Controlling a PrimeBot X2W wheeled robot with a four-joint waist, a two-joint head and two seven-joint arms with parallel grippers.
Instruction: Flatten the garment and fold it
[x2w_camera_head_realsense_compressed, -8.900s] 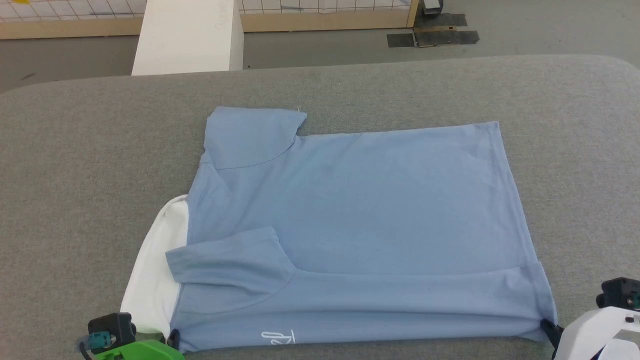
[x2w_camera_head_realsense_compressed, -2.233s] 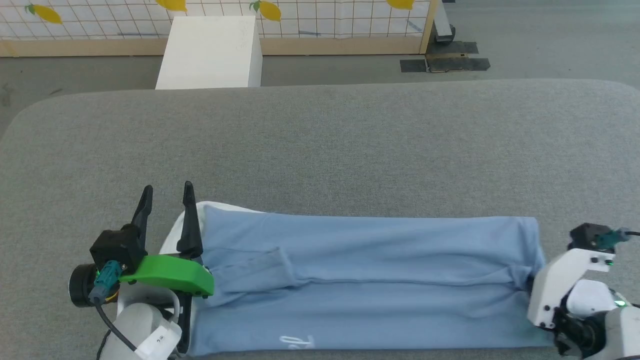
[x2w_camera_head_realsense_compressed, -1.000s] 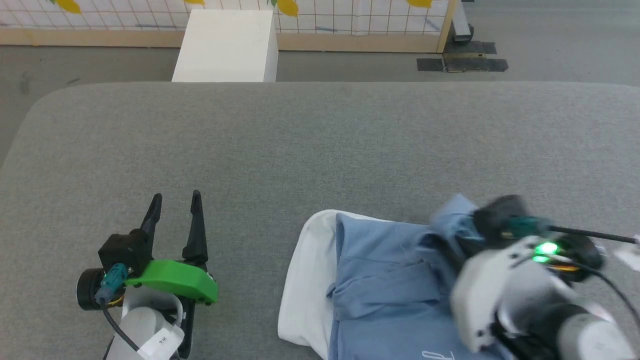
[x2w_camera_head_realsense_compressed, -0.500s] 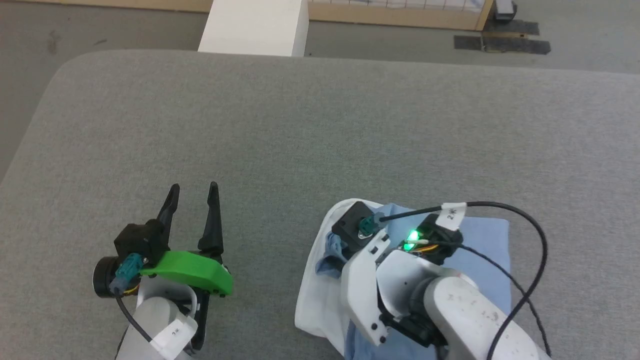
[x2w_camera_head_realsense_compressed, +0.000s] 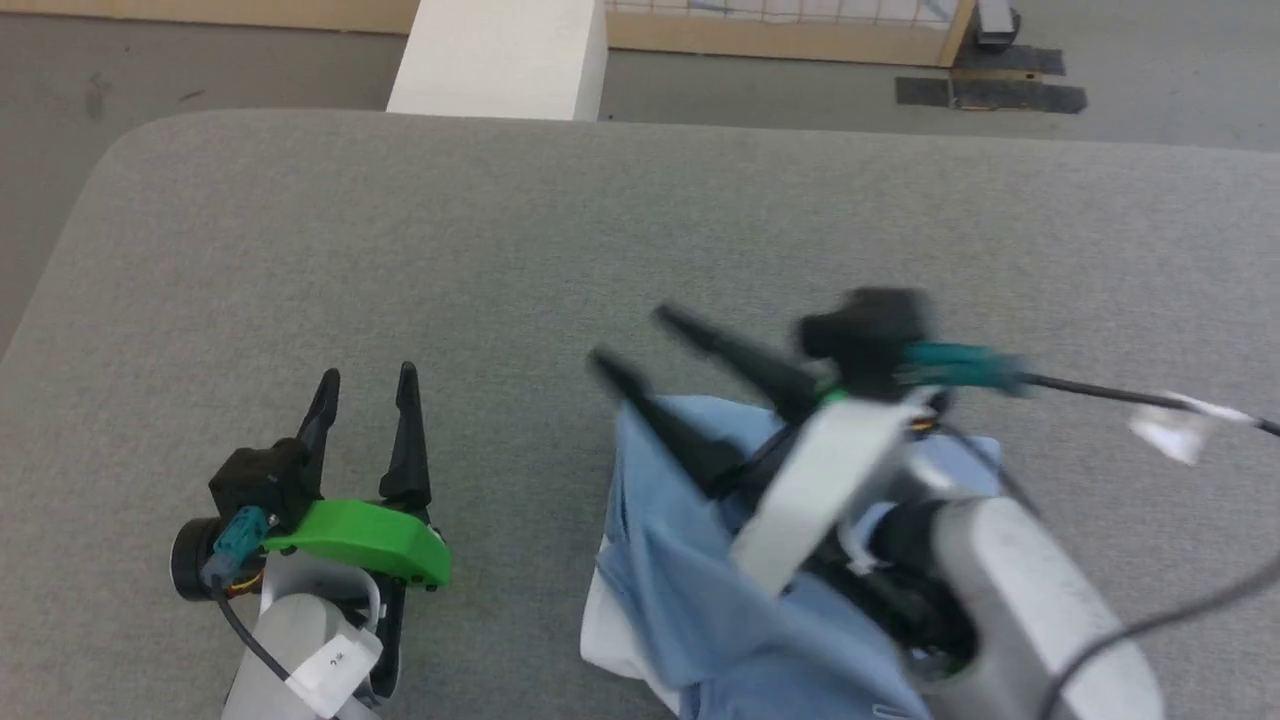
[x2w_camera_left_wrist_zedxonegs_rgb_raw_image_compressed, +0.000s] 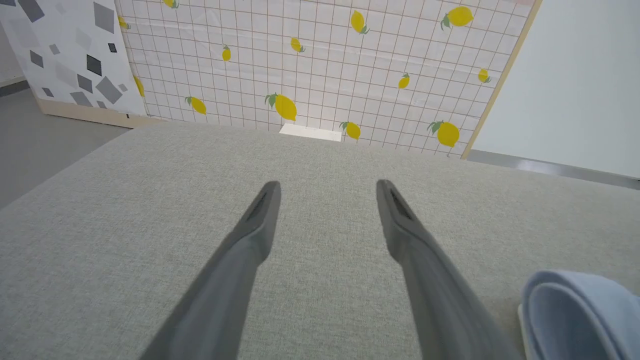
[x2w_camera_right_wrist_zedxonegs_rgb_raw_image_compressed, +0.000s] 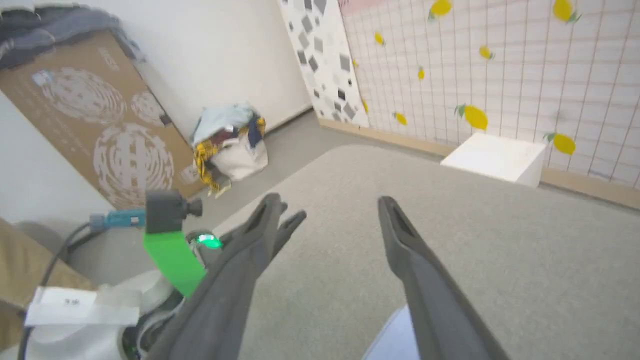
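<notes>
Head view: the garment lies bunched at the near edge of the bench, right of centre. It looks soft, light and floppy, so pinch a doubled edge. Left gripper gapes empty, well apart from it. Right gripper is spread wide, empty, above its far-left corner.

A white box stands beyond the far edge of the grey counter, a lemon-print grid panel behind it.
</notes>
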